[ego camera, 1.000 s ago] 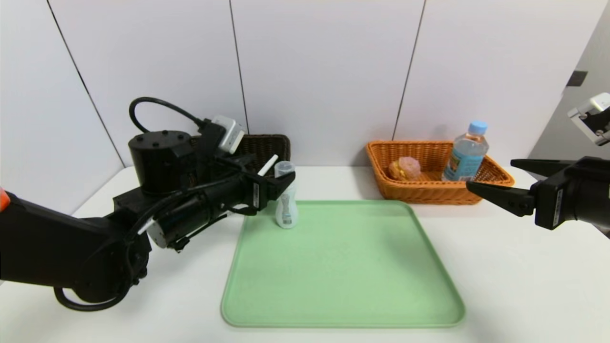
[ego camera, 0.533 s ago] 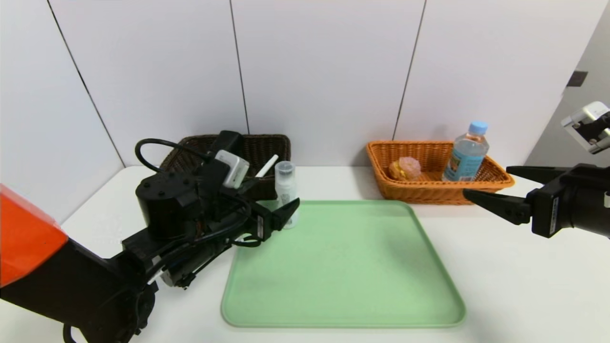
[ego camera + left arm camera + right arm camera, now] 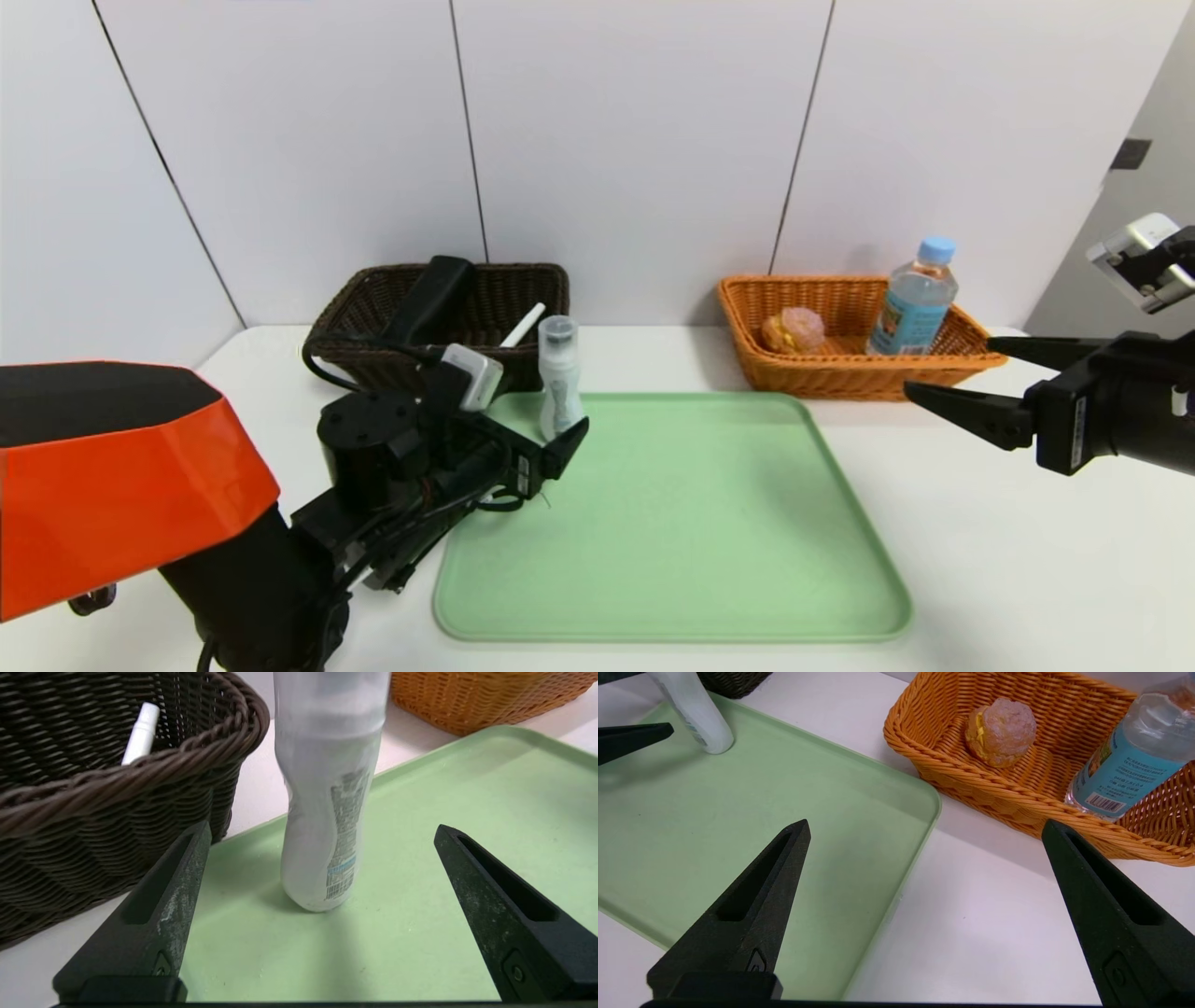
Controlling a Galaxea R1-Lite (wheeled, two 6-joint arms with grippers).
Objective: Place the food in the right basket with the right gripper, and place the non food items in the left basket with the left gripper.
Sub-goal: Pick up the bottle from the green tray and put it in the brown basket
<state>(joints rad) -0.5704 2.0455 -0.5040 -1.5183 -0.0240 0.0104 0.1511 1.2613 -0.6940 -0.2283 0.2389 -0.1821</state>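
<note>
Facing white bottle (image 3: 327,812), left pincer (image 3: 322,830) wide

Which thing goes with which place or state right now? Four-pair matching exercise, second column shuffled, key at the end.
Things
1. white bottle
2. bottle with the blue cap
3. left pincer
4. white stick-like item

Places or states
A. open, nothing held, facing the item on the tray
B. in the dark brown basket
C. upright on the green surface
D. in the orange basket, beside the pastry

Pairs: 1-C; 2-D; 3-A; 4-B
</note>
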